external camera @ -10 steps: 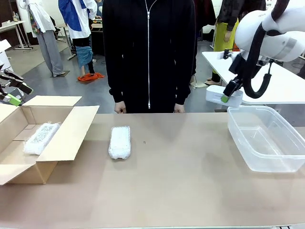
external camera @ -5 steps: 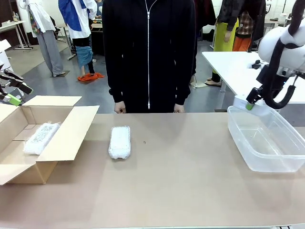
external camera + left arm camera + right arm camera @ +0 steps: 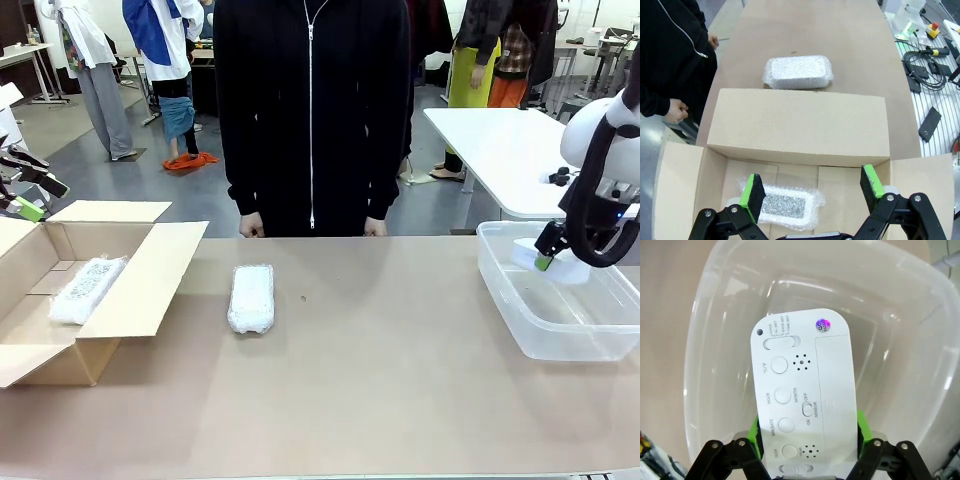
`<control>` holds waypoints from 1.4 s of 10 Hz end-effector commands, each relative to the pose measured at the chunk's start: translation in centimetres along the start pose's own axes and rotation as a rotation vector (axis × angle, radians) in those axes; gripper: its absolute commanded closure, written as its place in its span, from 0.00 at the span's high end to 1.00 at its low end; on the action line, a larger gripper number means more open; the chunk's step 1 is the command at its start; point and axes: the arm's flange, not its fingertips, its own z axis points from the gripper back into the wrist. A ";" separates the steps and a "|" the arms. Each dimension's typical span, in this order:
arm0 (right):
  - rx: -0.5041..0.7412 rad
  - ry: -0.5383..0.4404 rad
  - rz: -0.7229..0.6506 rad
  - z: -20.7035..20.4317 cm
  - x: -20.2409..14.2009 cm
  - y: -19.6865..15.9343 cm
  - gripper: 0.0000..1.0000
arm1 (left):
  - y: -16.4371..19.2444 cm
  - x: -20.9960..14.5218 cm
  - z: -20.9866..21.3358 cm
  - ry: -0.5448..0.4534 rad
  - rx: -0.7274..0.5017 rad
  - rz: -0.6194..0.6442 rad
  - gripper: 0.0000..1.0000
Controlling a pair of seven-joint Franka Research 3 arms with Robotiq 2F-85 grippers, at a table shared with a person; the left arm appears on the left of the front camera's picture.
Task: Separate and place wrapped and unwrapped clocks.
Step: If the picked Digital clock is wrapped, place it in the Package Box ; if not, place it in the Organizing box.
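Observation:
My right gripper (image 3: pixel 547 259) is shut on the unwrapped clock (image 3: pixel 566 267), a bare white block with buttons and small dots (image 3: pixel 802 390), and holds it low over the clear plastic bin (image 3: pixel 520 330). In the right wrist view its green pads (image 3: pixel 862 432) clamp the clock's sides above the bin's floor (image 3: pixel 890 315). One wrapped clock (image 3: pixel 251 297) lies on the table in bubble wrap. Another wrapped clock (image 3: pixel 88 288) lies inside the cardboard box (image 3: pixel 150 280). My left gripper (image 3: pixel 811 187) hangs open above that box and its wrapped clock (image 3: pixel 785 205), at the picture's far left (image 3: pixel 38 197).
A person in black stands at the far edge, hands (image 3: pixel 252 227) resting at the table edge. The box's flap (image 3: pixel 800 125) lies between the boxed clock and the wrapped clock on the table (image 3: pixel 798 72). A white table (image 3: pixel 500 150) stands behind the bin.
My right arm has carried the unwrapped clock rightward and down, from behind the bin's far corner to low over its inside. The left arm and both wrapped clocks have stayed put.

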 end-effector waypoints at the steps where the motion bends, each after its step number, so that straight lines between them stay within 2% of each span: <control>1: -0.023 -0.050 0.011 -1.0 -1.0 1.7 0.81 | -0.2 0.1 0.1 0.011 -0.005 -0.003 1.00; 4: -0.014 -0.066 0.044 -3.4 -1.7 2.5 0.81 | -0.2 0.1 0.1 0.011 -0.005 -0.003 1.00; 6: -0.016 -0.071 0.051 -3.5 -1.6 2.6 1.00 | -0.2 0.1 0.1 0.011 -0.005 -0.003 1.00; 11: -0.036 -0.060 0.051 -2.9 -1.3 2.5 1.00 | -0.2 0.1 0.1 0.011 -0.005 -0.003 1.00; 14: -0.114 -0.057 -0.031 -0.1 -0.6 1.9 1.00 | -0.2 0.1 0.1 0.011 -0.005 -0.003 1.00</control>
